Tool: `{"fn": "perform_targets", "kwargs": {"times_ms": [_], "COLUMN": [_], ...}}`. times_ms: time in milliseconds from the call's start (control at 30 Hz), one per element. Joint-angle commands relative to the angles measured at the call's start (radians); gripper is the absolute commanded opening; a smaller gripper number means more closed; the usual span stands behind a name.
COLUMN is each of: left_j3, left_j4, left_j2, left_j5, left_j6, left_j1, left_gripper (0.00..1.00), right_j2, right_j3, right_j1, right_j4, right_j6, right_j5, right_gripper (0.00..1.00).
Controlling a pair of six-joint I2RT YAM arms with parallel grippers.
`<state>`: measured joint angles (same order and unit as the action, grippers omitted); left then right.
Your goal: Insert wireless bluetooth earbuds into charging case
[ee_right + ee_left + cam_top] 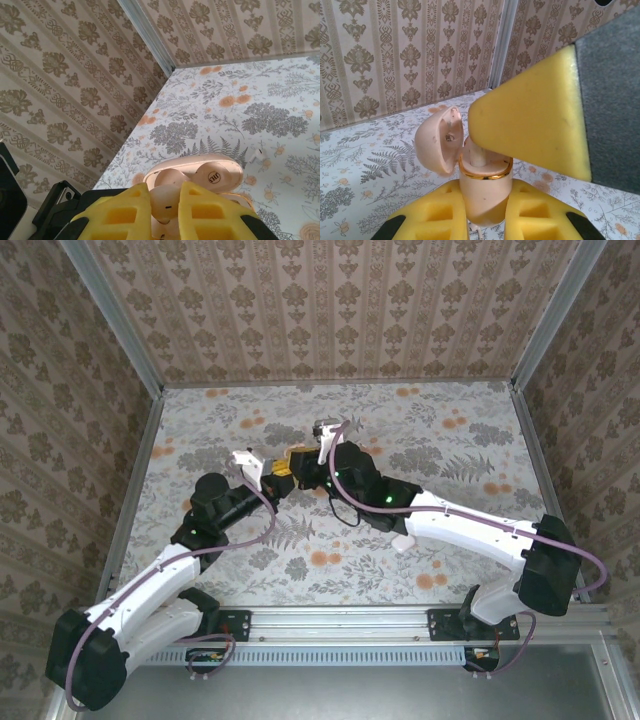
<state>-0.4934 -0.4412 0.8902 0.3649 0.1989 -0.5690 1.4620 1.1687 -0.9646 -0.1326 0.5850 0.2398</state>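
Note:
My left gripper point(485, 189) is shut on the cream charging case point(484, 200), which stands upright with its gold rim up and its lid point(438, 141) swung open to the left. My right gripper point(165, 192) is shut on one earbud point(167, 206) directly over the open case point(200, 175). In the left wrist view the earbud's stem point(479, 156) reaches down into the case under a right fingertip point(530, 125). The second earbud point(257, 154) lies on the table beyond the case. From above, both grippers point(272, 472) point(298, 462) meet at the table's middle.
The floral tablecloth point(430, 430) is ringed by patterned walls with metal posts point(128, 330) at the corners. The two arms cross the near half of the table, and a rail point(340, 620) runs along the near edge.

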Motion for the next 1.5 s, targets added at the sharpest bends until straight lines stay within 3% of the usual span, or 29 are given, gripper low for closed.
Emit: {"fn": "perform_targets", "kwargs": {"times_ms": [0,467,600,1300,1467], "left_j3": [-0.026,-0.027,-0.027,-0.027,-0.027], "left_j4": [-0.083,-0.081,-0.078,-0.062,-0.05], "left_j2": [-0.03,-0.035,-0.036,-0.038,-0.042], "left_j5": [-0.014,-0.015,-0.014,0.021,0.032], "left_j6": [0.01,0.002,0.001,-0.01,-0.016], "left_j1": [-0.002,0.0,0.0,0.0,0.0], "left_gripper": [0.0,0.0,0.0,0.0,0.0], "right_j2": [-0.018,-0.038,-0.036,-0.004,-0.012], "right_j3": [-0.049,-0.116,-0.112,0.158,0.217], "right_j1": [-0.037,-0.04,-0.041,-0.004,0.018], "right_j4": [-0.035,-0.14,-0.132,0.234,0.313], "right_j6": [-0.056,-0.151,-0.161,-0.072,-0.041], "right_j5": [-0.107,-0.19,-0.195,-0.186,-0.186], "right_gripper": [0.14,0.16,0.21,0.46,0.49]}}
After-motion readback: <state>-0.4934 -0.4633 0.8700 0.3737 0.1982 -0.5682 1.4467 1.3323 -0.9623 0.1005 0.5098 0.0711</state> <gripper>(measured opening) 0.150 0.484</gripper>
